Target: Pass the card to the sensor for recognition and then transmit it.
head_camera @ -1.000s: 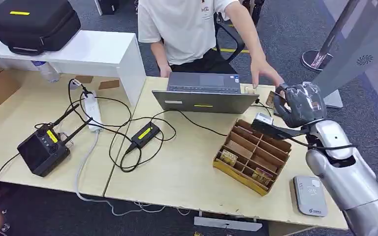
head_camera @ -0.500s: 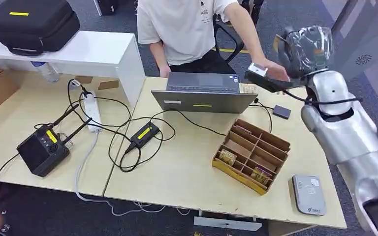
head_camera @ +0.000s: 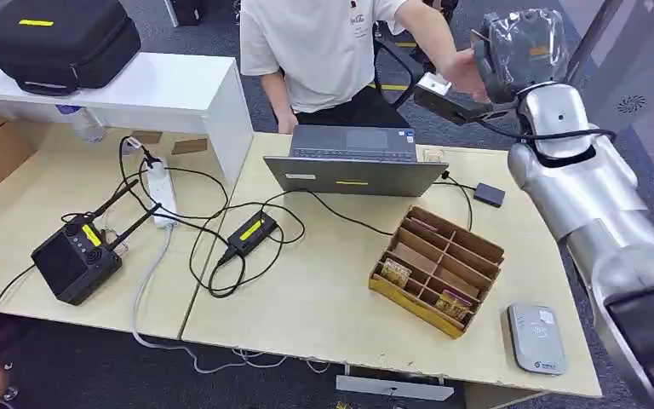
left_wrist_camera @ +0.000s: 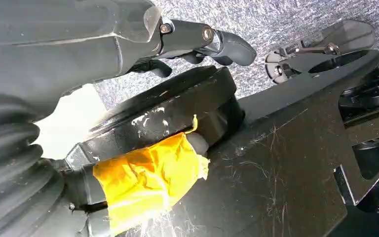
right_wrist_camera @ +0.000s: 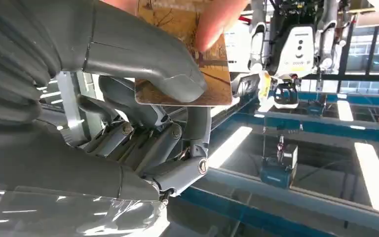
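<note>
- The right hand is raised high beyond the far edge of the desk, level with the person seated behind the laptop.
- In the right wrist view the card lies pinched between the grey thumb and the darker fingers behind it; a person's fingertip is already on its upper part.
- So the step in hand looks like the handover: the card is shared between the two, and neither has it alone.
- To do it well, hold the arm steady and level. Any sway now would drag the card out of the person's light touch.
- Ease the thumb off only once the person's grip is plainly firm. Letting go too soon would drop the card onto the floor behind the desk.
- Loosen the pinch slowly, not in a snap, so the card slides out flat rather than flicking away.
- Keep the wrist turned as it is: the free edge of the card faces the person, which gives them room to take hold.
- The reader sits on the near right corner of the desk, well apart from the card, beside the cardboard tray.
- The left hand hangs low over grey carpet, its fingers loosely curled with nothing in them; it has no part in this step.
- After release, draw the right arm back clear of the laptop and cables.
</note>
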You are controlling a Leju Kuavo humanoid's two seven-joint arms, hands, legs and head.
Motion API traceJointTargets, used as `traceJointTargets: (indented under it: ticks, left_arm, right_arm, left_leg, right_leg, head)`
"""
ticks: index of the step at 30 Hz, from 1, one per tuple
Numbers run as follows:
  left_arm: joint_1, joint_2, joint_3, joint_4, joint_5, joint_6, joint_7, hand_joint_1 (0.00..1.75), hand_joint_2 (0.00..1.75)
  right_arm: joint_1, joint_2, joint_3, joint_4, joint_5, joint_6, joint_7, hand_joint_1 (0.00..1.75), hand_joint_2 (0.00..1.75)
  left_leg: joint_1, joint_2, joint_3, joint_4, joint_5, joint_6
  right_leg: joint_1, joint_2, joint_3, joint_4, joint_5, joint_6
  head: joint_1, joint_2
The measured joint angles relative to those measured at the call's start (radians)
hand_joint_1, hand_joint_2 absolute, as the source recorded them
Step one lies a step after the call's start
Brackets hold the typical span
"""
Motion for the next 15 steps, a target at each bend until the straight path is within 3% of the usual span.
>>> traceJointTargets:
  ticks: [8, 9, 15]
  left_arm:
    - [0.000, 0.001, -0.001, 0.000, 0.000, 0.000, 0.000, 0.00, 1.75]
    - [0.000, 0.001, 0.000, 0.000, 0.000, -0.001, 0.000, 0.00, 1.75]
    - [0.000, 0.001, -0.003, 0.000, -0.004, 0.003, -0.004, 0.00, 1.75]
  right_arm:
    - [-0.003, 0.002, 0.010, 0.022, 0.000, 0.000, 0.000, 1.75, 1.75]
    - [-0.003, 0.002, 0.010, 0.024, 0.000, 0.000, 0.000, 0.00, 1.75]
    - [-0.001, 0.002, 0.011, 0.030, -0.003, 0.001, -0.005, 0.00, 1.75]
  left_leg:
    - [0.000, 0.000, 0.000, 0.000, 0.000, 0.000]
    - [0.000, 0.000, 0.000, 0.000, 0.000, 0.000]
    - [0.000, 0.000, 0.000, 0.000, 0.000, 0.000]
  right_leg:
    - [0.000, 0.000, 0.000, 0.000, 0.000, 0.000]
    - [0.000, 0.000, 0.000, 0.000, 0.000, 0.000]
    - [0.000, 0.000, 0.000, 0.000, 0.000, 0.000]
  head:
    - [0.000, 0.000]
    - [0.000, 0.000]
    - [0.000, 0.000]
